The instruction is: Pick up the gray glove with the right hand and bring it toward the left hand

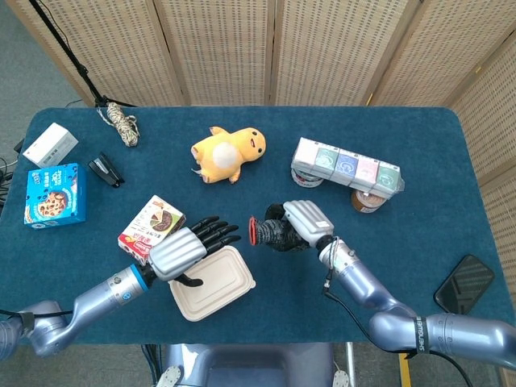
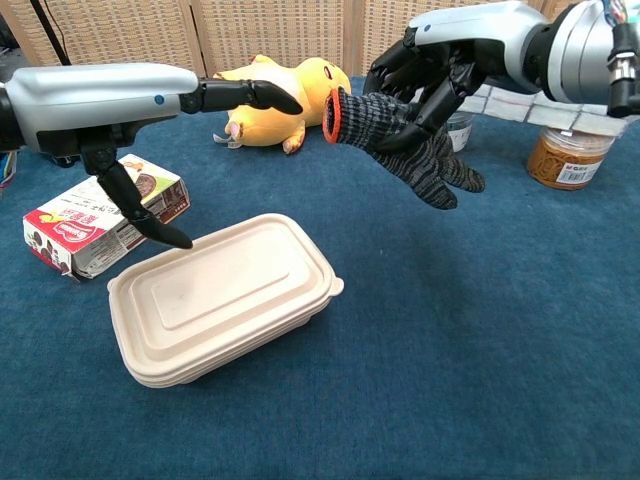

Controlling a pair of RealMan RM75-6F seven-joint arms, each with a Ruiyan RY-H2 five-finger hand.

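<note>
The gray knit glove point(image 2: 410, 140) with an orange-edged cuff hangs in the air, gripped by my right hand point(image 2: 440, 62); its cuff points left. In the head view the glove point(image 1: 272, 233) sits under the right hand point(image 1: 302, 222) near the table's middle. My left hand point(image 2: 150, 95) is open, fingers stretched toward the glove's cuff, a short gap between them, thumb pointing down over the takeaway box. In the head view the left hand point(image 1: 189, 246) hovers above that box's left end.
A beige lidded takeaway box point(image 2: 220, 295) lies below the left hand. A snack carton point(image 2: 105, 215), a yellow plush toy point(image 2: 280, 95), a jar point(image 2: 568, 155) and a wrapped row of square packs stand around. A blue cookie box point(image 1: 55, 193), stapler point(image 1: 106, 170) and phone point(image 1: 463, 284) lie farther off.
</note>
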